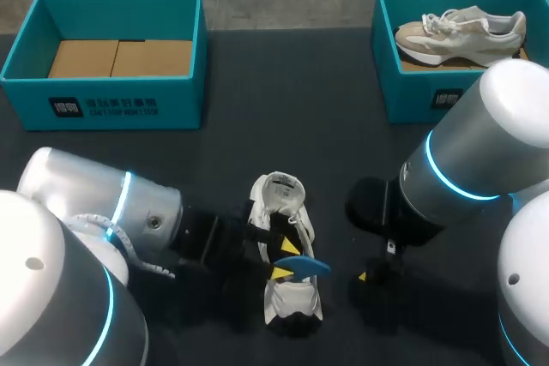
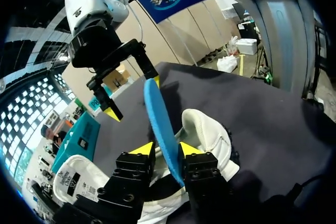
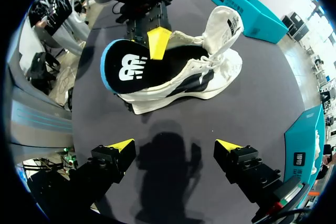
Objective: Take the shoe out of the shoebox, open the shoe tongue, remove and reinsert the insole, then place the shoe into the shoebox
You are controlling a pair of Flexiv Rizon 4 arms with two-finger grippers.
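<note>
Left gripper [image 2: 167,149] is clamped on the blue insole [image 2: 157,119], holding it on edge over the white shoe [image 1: 290,299] near the middle of the table. Right gripper [image 3: 176,145] hangs spread wide just right of the shoe, holding nothing. Can't really tell if the insole's far end sits inside the shoe. My worry: nothing pins the shoe, so pushing the insole in could shove or tip it.

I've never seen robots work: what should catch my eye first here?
A white shoe lies mid-table, its blue insole pinched in the left arm's jaws and sticking partly out. The right arm's jaws stand open beside it. At the far edge, the right teal box holds a beige sneaker.
</note>
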